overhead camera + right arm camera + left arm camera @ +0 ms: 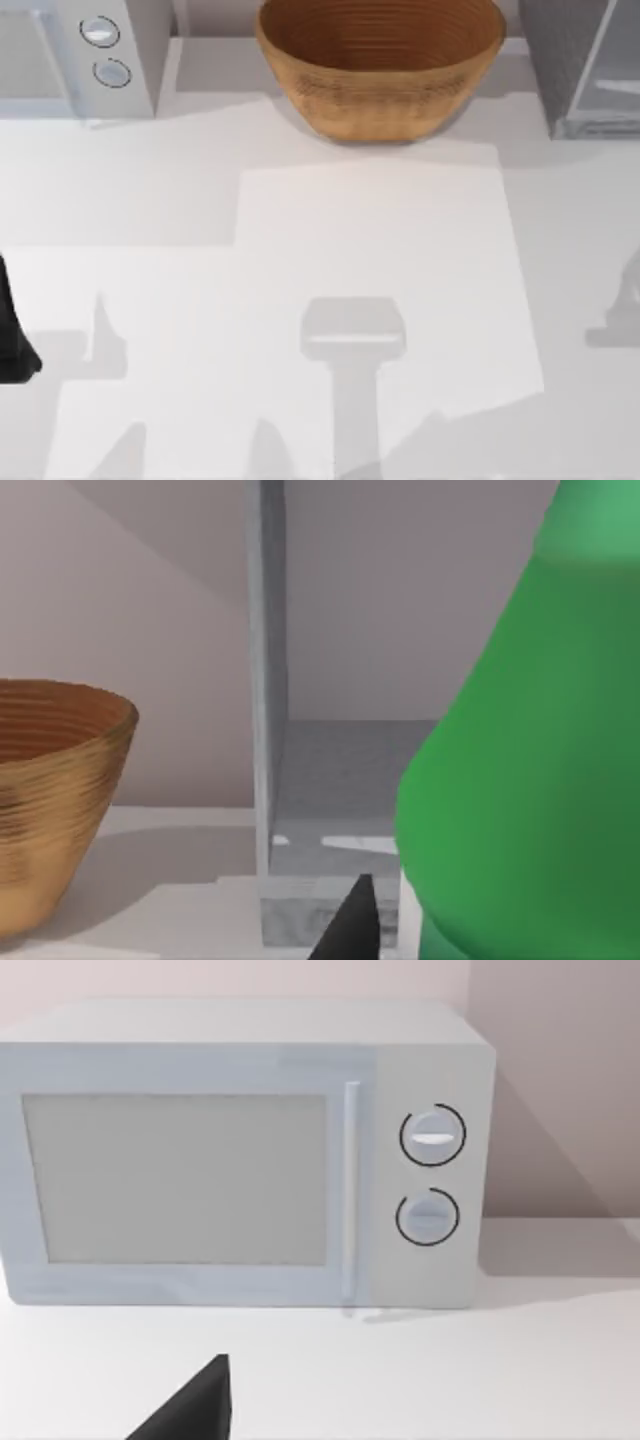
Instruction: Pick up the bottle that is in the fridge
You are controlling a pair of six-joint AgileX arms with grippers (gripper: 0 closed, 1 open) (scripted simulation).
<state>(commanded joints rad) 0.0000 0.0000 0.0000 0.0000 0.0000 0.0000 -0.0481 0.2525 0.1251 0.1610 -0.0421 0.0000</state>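
One small green bottle point(520, 760) looms just beside the right tool point(350, 925), at the fridge point(300, 810) opening; tool width I cannot tell. Probably light, stiff, slick plastic (take the body, below the shoulders).

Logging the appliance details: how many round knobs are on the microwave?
2. On the microwave at the table's far left: the upper knob and the lower knob, stacked beside its door.
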